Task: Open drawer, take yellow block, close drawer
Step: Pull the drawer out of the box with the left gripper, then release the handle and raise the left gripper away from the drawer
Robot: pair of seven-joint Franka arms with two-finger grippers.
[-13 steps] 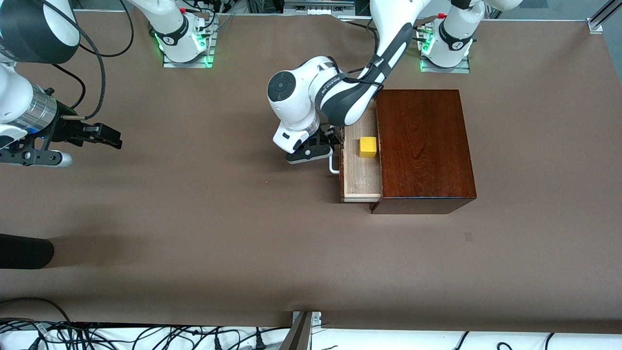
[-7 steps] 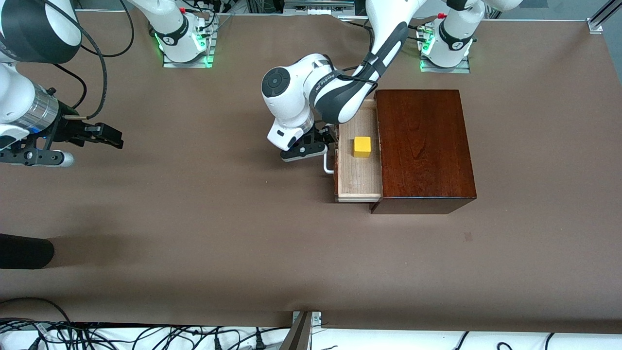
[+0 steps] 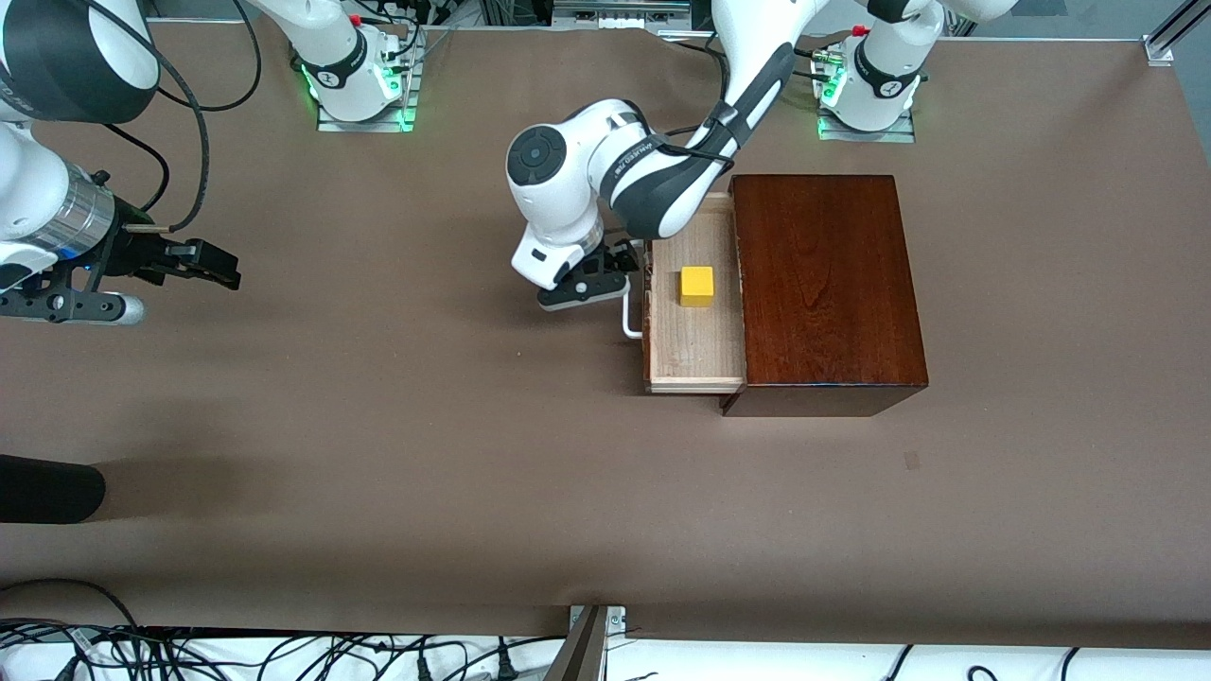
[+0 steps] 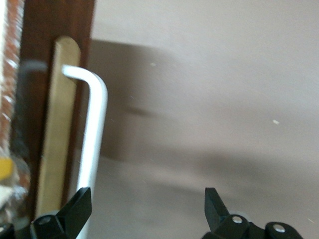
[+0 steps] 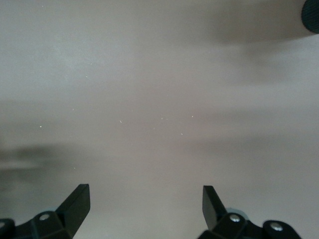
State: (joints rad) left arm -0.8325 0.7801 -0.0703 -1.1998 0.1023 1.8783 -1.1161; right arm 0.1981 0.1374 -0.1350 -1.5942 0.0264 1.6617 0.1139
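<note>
A: Front view first. We see the drawer [image 3: 693, 331] partly out of the dark wooden box [image 3: 823, 284], and the yellow block [image 3: 696, 286] sits in its tray, toward the end nearer the robot bases. The left gripper [image 3: 605, 279] is down at the white loop handle [image 3: 631, 317], at about nine o'clock from the block.

B: The right gripper [image 3: 189, 265] waits over bare table [image 3: 378, 454] toward the right arm's end, jaws apart, carrying nothing.

A: Left wrist view now. The fingers [image 4: 75, 209] are spread wide, and we see one finger just beside the handle [image 4: 92, 124]; the other stands well clear over the table. Nothing is clamped. It looks hooked, not gripped.

B: That's our worry. We judge a hooked finger could slip off the bar, leaving the drawer half out.

A: A sliver of yellow [image 4: 5, 169] shows at nine o'clock, so the block is inside the front panel [image 4: 55, 124].

B: If the pull jerks, we think the block may slide in the tray, or the whole box could drag along the table.

A: Right wrist view: open fingers [image 5: 75, 201] above plain tabletop [image 5: 159, 99], nothing between them.

B: A narrow opening could crowd whichever gripper reaches in.
</note>
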